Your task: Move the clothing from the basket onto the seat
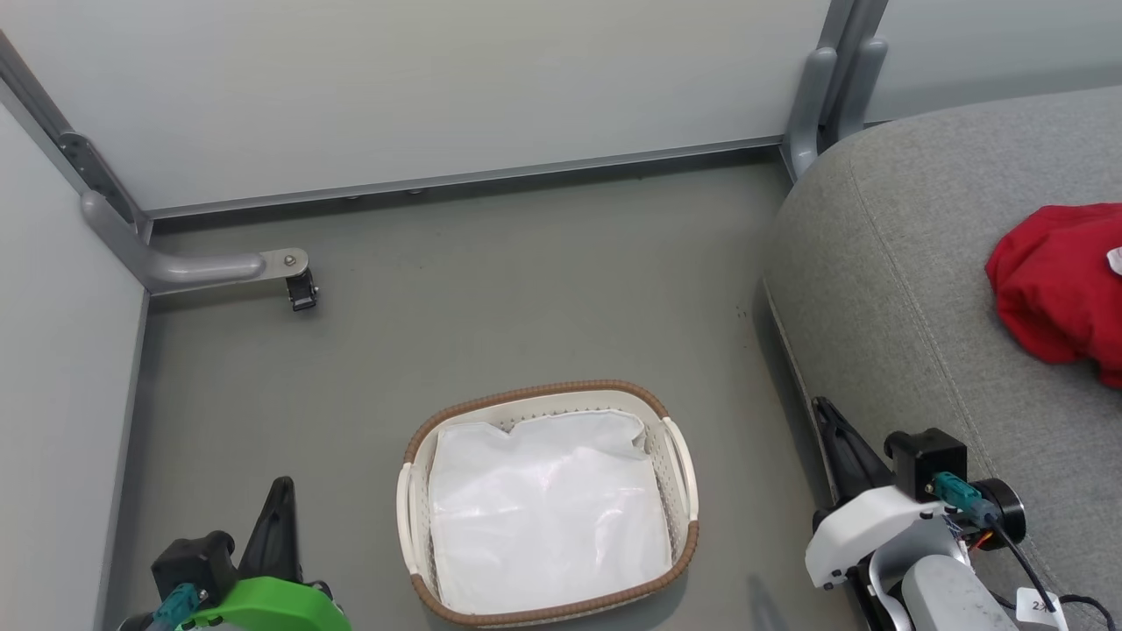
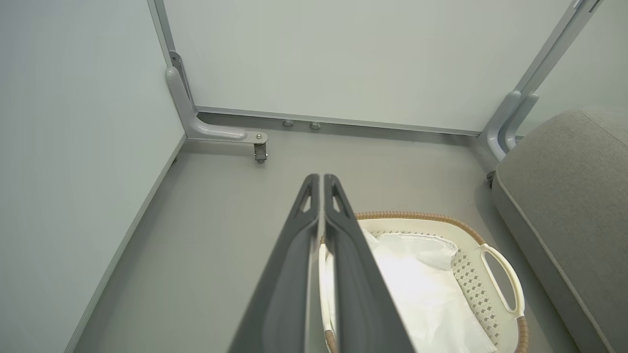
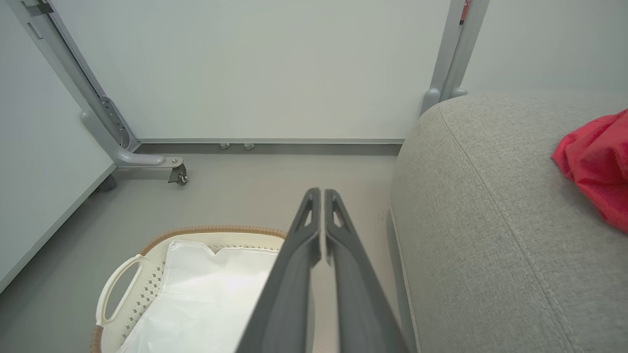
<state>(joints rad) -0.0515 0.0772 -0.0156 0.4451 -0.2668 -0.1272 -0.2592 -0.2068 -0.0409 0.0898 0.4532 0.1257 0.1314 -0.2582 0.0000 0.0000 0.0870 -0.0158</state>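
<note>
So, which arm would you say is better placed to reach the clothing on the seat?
Right: the right gripper hangs beside the seat bearing the clothing; the left gripper is beyond the basket.

Grey floor (image 1: 526,289), pale partition panels (image 1: 438,88)

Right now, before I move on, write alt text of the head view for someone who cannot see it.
Red clothing lies on the grey seat at the right, while the white basket on the floor holds just a white liner sheet. The left gripper and right gripper sit shut at the lower corners, holding nothing.
</note>
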